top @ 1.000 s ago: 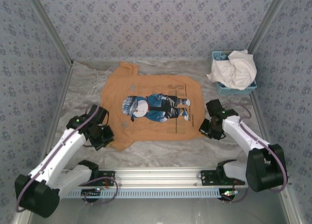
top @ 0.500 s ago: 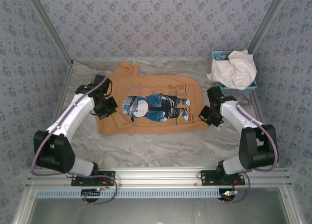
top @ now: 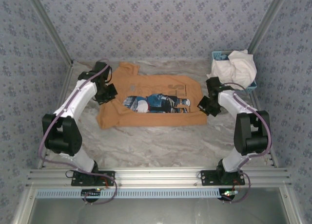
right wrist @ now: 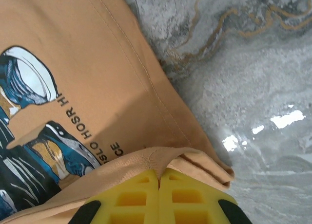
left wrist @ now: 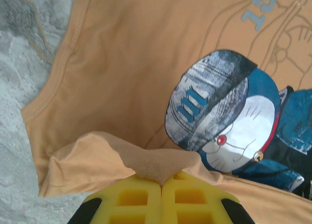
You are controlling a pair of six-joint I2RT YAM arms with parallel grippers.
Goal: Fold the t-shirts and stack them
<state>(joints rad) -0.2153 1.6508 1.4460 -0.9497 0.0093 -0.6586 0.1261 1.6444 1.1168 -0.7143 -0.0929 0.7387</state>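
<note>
Patterned walls point(top: 156, 24) box the cell in on three sides; the marbled tabletop point(top: 161, 141) is glossy, so I expect cloth to slide on it; the tan shirt point(top: 146, 119) lies mid-tabletop, print up, its near edge lifted; the white shirt point(top: 236, 68) sits bunched in the basket point(top: 218, 54) at the far right corner; my left claw point(top: 108, 95) is clamped on the tan shirt's edge at the collar end, my right claw point(top: 204, 106) on a hem corner; to fold well I'd carry both across level and together, cloth taut between them, letting go only once edge lies on edge.
</note>
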